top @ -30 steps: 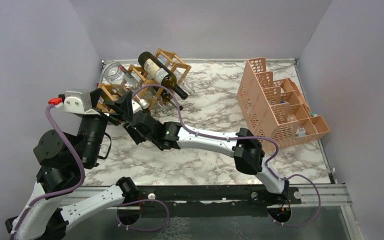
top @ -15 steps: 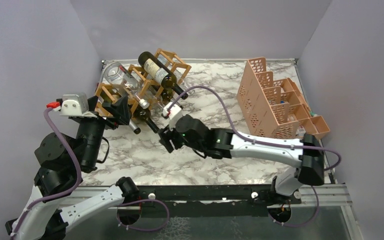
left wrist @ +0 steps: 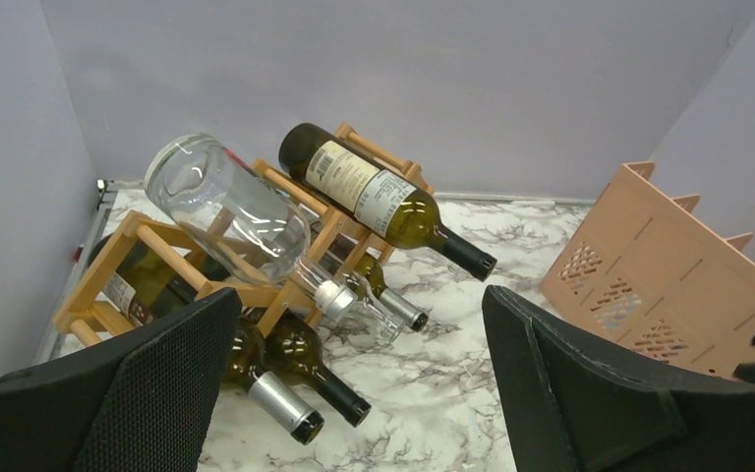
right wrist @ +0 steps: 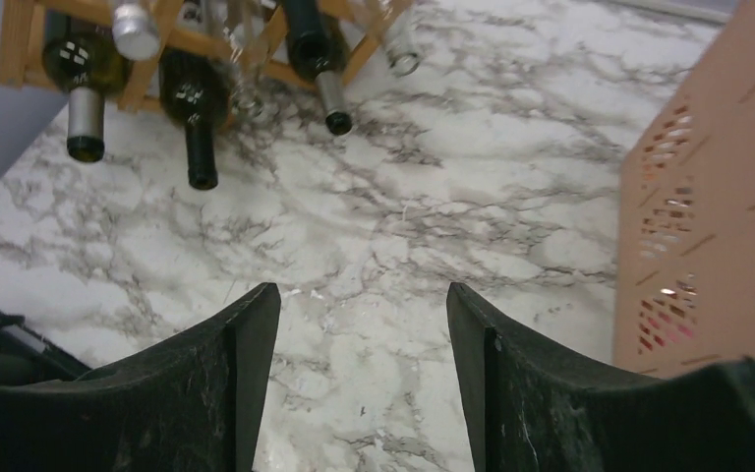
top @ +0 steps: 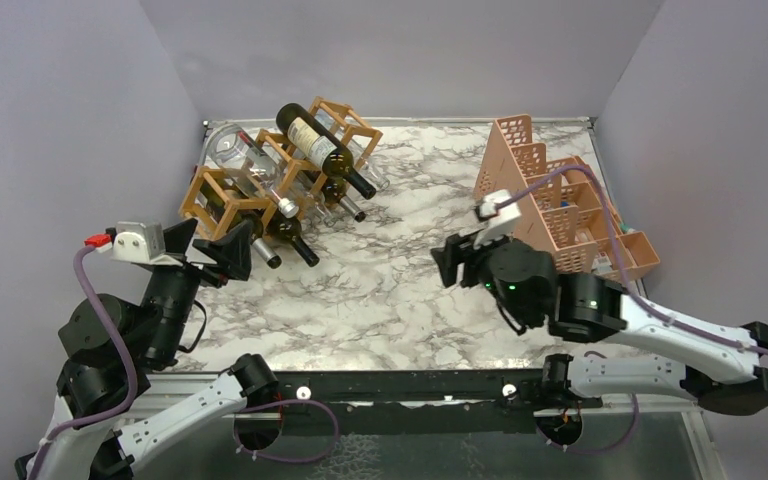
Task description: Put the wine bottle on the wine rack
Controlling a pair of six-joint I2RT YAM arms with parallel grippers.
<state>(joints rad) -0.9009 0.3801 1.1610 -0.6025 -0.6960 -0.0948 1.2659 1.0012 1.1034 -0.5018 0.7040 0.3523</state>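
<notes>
Wine bottle [left wrist: 300, 354] of dark glass is, I judge, heavy, stiff, slippery and breakable. The wide body is the safer place to hold it, not the thin neck. Nearest, the left gripper [top: 208, 243] and the right gripper [right wrist: 362, 295] both stand wide apart with nothing between the fingers. Beyond the bare marble table [top: 390, 290], this bottle lies in a low cell of the wine rack [left wrist: 98, 267], neck pointing toward the arms, and it seems already placed.
</notes>
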